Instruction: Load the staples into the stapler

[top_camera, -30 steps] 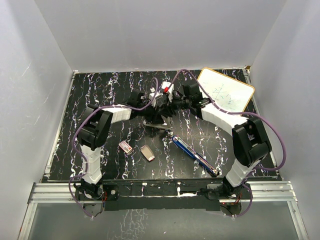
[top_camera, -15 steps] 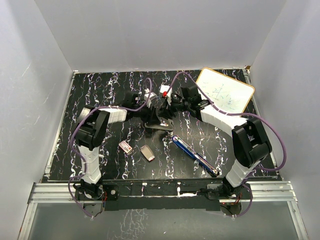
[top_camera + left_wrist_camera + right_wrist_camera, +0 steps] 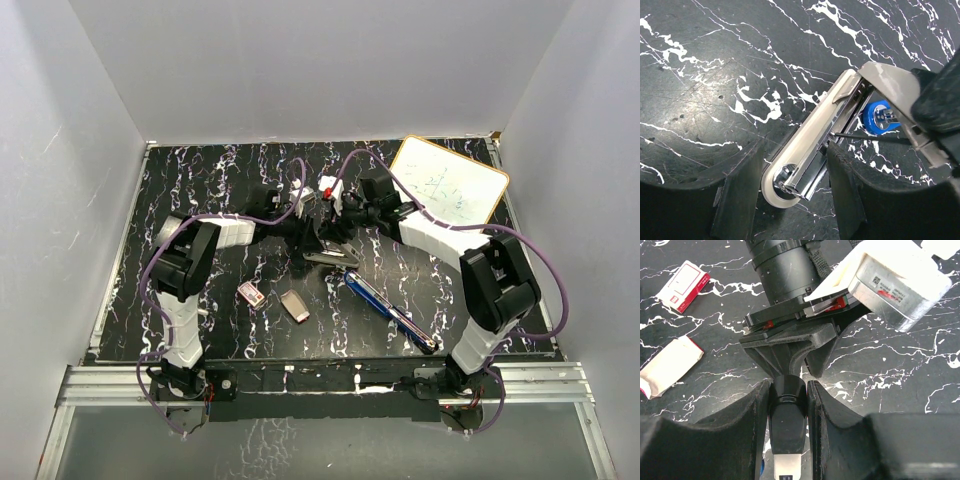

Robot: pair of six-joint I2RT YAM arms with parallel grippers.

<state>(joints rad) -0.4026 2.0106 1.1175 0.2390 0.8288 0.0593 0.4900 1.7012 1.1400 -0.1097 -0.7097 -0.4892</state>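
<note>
Left gripper [image 3: 795, 150]: I see it part open around one end of the stapler [image 3: 810, 135].
Right gripper [image 3: 788, 385]: clenched on the stapler's raised black part.
Staples: red box [image 3: 685, 282] and tan tray [image 3: 667, 367] lie apart, left of the stapler.
Obstruction: the left wrist fills my right camera.
Nearby: blue tool [image 3: 385, 303], whiteboard [image 3: 450, 180].

Both arms reach inward; only the right hand grips the stapler [image 3: 826, 111].
</note>
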